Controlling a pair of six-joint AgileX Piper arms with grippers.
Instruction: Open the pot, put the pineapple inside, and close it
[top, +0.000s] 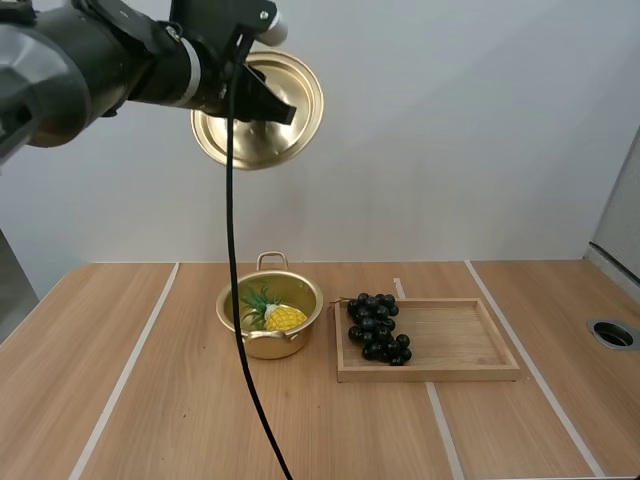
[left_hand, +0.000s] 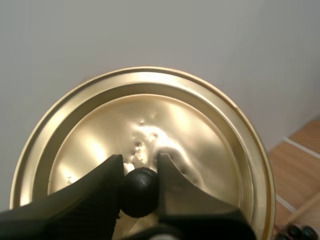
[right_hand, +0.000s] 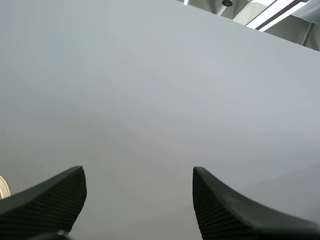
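Lying inside the open gold pot (top: 268, 345), just left of centre in the high view, the pineapple (top: 282, 318) has its green crown turned to the pot's left wall. The lid (top: 240, 145) hangs high in the upper left of that frame, tilted almost on edge, well above the pot. My left gripper (left_hand: 140, 166) holds it, fingers clamped on its black knob (left_hand: 140, 192). A wooden tray (top: 460, 345) lies just right of the pot on the table (top: 150, 400), with a bunch of dark grapes (top: 378, 325) at its left end. My right gripper (right_hand: 139, 185) has its fingers wide apart, holding nothing, facing a plain wall.
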